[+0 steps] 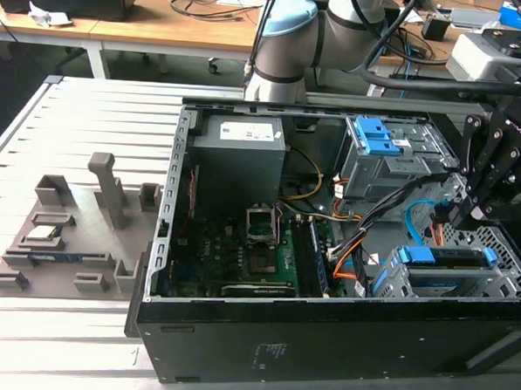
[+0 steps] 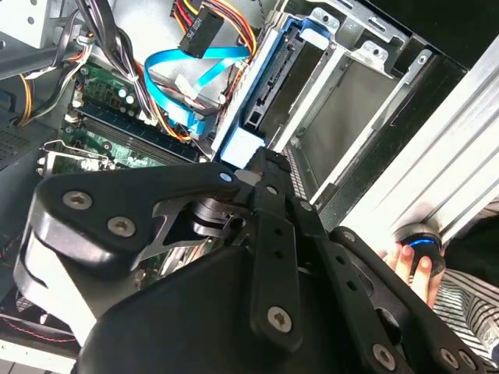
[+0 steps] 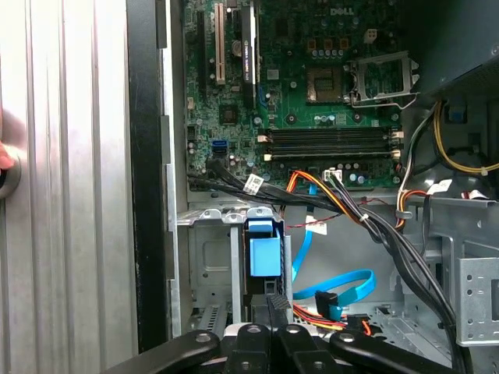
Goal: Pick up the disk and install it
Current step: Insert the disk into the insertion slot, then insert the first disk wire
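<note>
The gripper (image 1: 470, 204) hovers low over the drive cage (image 1: 453, 275) at the exterior view's right of the open computer case (image 1: 322, 347), and it is closed, though whether it is holding anything thin I cannot tell. Just below it the disk (image 1: 441, 257), blue rails showing, sits in the cage, so the install looks largely done. Farther off lies the motherboard (image 1: 240, 255).

Matt black metal computer case (image 1: 322, 355), glossy blue plastic drive rails (image 1: 432, 255).
</note>
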Action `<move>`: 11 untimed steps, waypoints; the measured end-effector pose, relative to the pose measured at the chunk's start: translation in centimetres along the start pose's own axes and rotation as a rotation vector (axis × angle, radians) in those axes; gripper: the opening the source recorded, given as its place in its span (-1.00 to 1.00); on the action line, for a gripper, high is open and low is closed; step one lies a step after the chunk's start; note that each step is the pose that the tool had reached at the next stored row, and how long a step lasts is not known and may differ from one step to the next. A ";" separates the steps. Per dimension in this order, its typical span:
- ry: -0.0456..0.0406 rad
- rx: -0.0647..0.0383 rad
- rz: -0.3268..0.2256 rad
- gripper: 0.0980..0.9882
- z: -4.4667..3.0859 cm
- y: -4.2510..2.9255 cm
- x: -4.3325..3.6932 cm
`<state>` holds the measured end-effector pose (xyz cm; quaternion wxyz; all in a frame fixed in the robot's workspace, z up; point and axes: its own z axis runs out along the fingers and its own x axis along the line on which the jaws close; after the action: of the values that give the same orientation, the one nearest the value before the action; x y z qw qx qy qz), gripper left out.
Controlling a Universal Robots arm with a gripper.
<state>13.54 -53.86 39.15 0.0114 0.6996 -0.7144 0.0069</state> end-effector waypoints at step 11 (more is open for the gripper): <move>0.0000 0.000 0.000 -0.98 0.02 -0.01 0.00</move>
<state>13.55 -53.86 39.13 0.0114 0.6996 -0.7144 0.0069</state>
